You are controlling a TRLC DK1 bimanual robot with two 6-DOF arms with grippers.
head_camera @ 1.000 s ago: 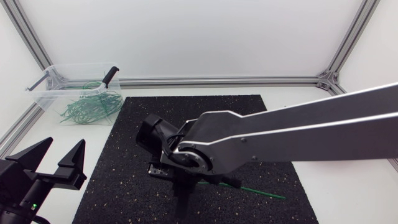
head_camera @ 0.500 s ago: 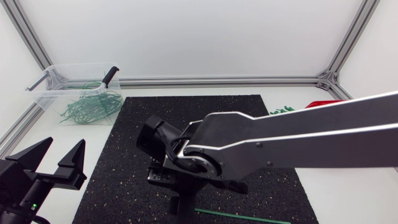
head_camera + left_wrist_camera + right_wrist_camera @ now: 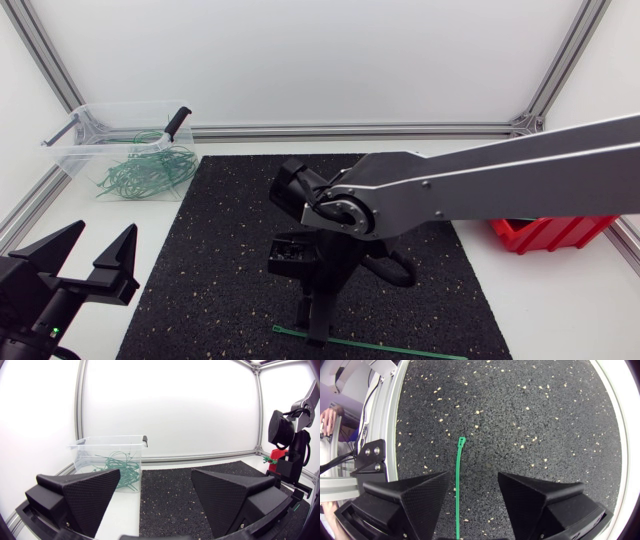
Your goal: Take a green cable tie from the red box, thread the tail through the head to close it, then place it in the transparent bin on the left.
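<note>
A straight green cable tie (image 3: 380, 346) lies flat on the black mat (image 3: 220, 260) near its front edge. My right gripper (image 3: 317, 332) points down over the tie's left end, open. In the right wrist view the tie (image 3: 459, 485) runs loose on the mat between the spread fingers (image 3: 405, 505), closer to one of them, with its head (image 3: 462, 440) ahead of the gripper (image 3: 472, 495). The red box (image 3: 545, 232) stands at the right. The transparent bin (image 3: 125, 150) at the back left holds several green ties. My left gripper (image 3: 100, 240) rests open and empty at the front left, also seen as (image 3: 156, 477).
A black handle sits on the bin's rim. An aluminium frame rail (image 3: 350, 130) runs along the back of the table. In the left wrist view the bin (image 3: 112, 460) stands ahead of the gripper and my right arm (image 3: 287, 455) stands off to one side.
My right gripper has opened and let go of the tie, which now lies on the mat. The right arm has swung rightward, uncovering the red box. The left arm has not moved.
</note>
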